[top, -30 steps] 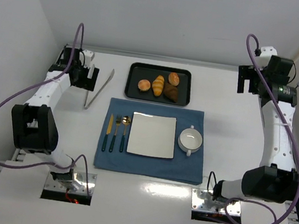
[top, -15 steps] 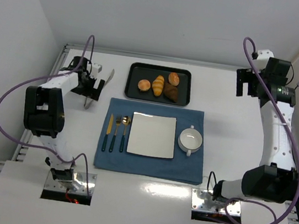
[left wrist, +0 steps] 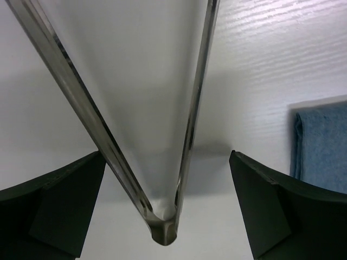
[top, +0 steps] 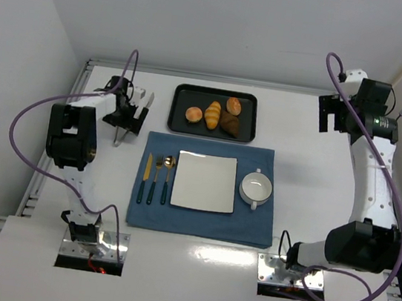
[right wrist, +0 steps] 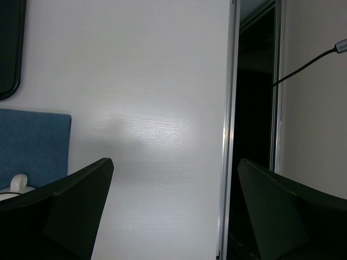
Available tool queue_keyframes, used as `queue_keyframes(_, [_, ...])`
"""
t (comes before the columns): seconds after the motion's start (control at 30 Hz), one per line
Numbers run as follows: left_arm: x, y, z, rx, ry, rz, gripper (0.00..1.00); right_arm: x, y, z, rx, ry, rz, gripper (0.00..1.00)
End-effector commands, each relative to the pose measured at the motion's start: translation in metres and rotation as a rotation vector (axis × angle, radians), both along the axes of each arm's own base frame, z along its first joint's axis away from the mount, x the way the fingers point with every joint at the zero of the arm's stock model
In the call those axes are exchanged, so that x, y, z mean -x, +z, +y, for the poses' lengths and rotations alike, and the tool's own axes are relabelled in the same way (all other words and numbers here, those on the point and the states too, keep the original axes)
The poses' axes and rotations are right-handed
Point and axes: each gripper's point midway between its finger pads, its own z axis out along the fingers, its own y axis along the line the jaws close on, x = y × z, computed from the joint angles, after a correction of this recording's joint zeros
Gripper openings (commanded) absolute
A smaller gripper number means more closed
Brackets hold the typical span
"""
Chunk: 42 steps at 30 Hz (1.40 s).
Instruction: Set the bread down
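Note:
The bread is a small round golden bun at the left end of the black tray, beside a yellow ridged roll, a dark croissant and another bun. My left gripper is open and hovers low over the metal tongs left of the tray. In the left wrist view the gripper has a finger on each side of the tongs' hinged end, not touching it. My right gripper is open and empty over bare table at the far right.
A blue mat in the middle carries a white square plate, a white two-handled bowl and a knife, fork and spoon. The mat's edge shows in the left wrist view. The table's right rail is near the right gripper.
The left arm's elbow has swung right and in, shifting its gripper slightly over the tongs. The right arm has barely moved.

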Motion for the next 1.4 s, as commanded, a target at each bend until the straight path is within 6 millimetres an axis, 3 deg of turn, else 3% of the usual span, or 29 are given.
queue_keyframes(0.0, [-0.021, 0.005, 0.003, -0.018, 0.023, -0.048, 1.00, -0.004, 0.006, -0.006, 0.022, -0.014, -0.018, 1.00])
queue_keyframes(0.37, [-0.046, -0.011, 0.009, -0.042, 0.035, -0.019, 1.00, -0.003, -0.008, -0.012, 0.028, -0.024, 0.026, 1.00])
queue_keyframes(1.07, [-0.020, -0.018, 0.013, -0.022, 0.035, 0.026, 1.00, -0.004, -0.006, -0.016, 0.029, -0.034, 0.017, 1.00])
queue_keyframes(1.2, [-0.014, -0.020, 0.013, -0.022, 0.035, 0.037, 0.93, -0.004, -0.006, -0.016, 0.029, -0.034, 0.017, 1.00])
queue_keyframes(1.37, [-0.008, -0.019, 0.015, -0.011, 0.040, 0.048, 0.93, -0.003, -0.003, -0.015, 0.031, -0.034, 0.008, 1.00])
